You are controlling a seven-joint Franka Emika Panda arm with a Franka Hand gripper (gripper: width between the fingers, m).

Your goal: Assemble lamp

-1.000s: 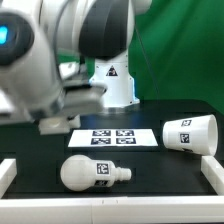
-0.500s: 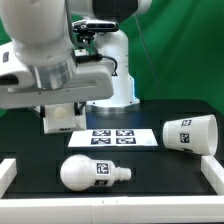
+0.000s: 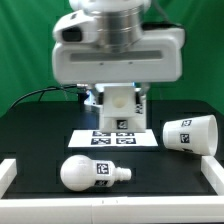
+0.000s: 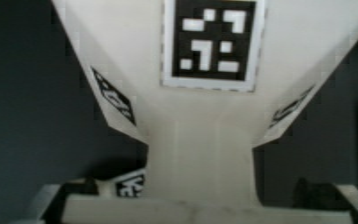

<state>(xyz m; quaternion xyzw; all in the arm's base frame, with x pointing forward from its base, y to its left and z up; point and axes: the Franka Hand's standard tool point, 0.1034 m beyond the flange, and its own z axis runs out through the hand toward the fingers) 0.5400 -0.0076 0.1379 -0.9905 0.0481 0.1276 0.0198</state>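
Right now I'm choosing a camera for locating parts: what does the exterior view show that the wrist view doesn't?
Only the exterior view shows the white round narrow-necked bulb lying at the front, the white tapered shade on its side at that view's right, the marker board and the big white robot arm. Only the wrist view shows, close up, tags on several faces of the white boxy lamp base. Both show that base with a black-and-white tag facing the camera.

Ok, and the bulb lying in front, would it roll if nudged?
Probably: the bulb lies on its side and its body is round, so a nudge would likely roll it. It looks like rigid, smooth plastic, so possibly slippery; the narrow neck seems the easier grip.
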